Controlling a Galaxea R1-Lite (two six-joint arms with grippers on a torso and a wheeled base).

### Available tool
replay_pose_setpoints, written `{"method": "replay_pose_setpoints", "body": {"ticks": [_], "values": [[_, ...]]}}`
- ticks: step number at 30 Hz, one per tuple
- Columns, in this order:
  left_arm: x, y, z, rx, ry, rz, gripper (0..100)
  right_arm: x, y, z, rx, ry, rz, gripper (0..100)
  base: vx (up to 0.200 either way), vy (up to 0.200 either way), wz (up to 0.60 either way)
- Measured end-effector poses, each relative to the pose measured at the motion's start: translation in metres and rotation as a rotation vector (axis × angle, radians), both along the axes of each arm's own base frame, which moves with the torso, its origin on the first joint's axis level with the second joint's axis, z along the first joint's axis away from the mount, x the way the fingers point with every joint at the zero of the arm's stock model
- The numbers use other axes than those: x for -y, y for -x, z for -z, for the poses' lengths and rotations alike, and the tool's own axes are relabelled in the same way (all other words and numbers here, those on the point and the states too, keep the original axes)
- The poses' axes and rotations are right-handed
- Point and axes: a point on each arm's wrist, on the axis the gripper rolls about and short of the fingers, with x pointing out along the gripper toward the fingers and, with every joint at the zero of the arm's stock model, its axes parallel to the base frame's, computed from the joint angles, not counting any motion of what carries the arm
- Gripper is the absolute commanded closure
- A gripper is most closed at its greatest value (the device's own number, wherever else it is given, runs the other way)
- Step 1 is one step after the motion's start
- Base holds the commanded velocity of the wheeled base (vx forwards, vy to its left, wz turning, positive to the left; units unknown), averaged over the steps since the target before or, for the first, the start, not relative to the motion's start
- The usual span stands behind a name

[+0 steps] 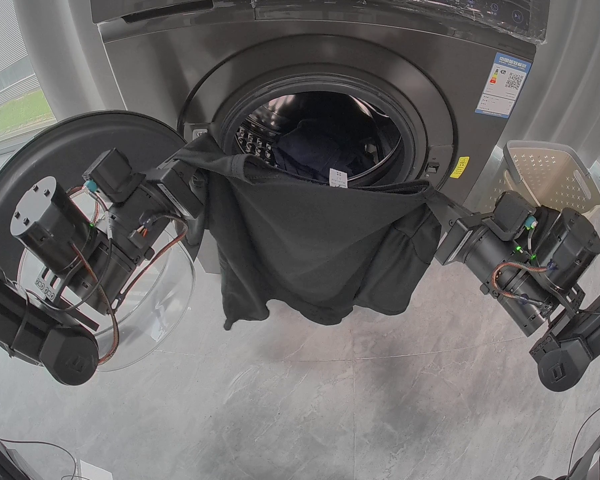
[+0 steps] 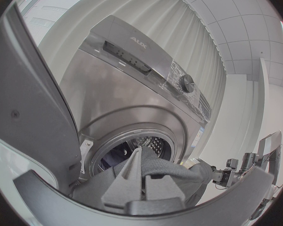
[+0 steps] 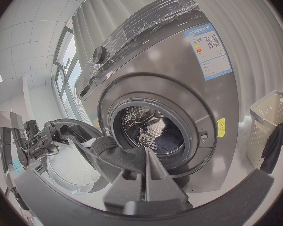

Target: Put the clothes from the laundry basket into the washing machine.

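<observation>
Black cloth shirt [image 1: 313, 248], pinched by both jaws, should go evenly into the grey metal washing machine [image 1: 153, 68] at 12 o'clock.

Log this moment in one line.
left hand: shut on garment | right hand: shut on garment | garment: stretched between hands, before washer opening | door: open | drum: clothes inside | basket: cloth over rim

A black garment [image 1: 313, 248] hangs spread wide before the open washing machine [image 1: 380, 68], with its top edge at the drum mouth; dark blue clothes [image 1: 313, 151] lie inside. The cream laundry basket [image 1: 553, 171] stands just right of the machine, with a dark cloth [image 3: 275, 145] over its rim.
</observation>
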Motion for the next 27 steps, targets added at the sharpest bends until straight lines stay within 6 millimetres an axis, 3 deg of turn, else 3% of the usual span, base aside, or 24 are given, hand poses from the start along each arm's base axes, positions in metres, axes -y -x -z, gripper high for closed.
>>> {"method": "replay_pose_setpoints", "body": {"ticks": [27], "values": [[-0.006,0.009,-0.02,0.066,0.02,0.007,100,0.008,0.006,-0.041,0.148,-0.055,0.038,100,0.0,0.0,0.0]]}}
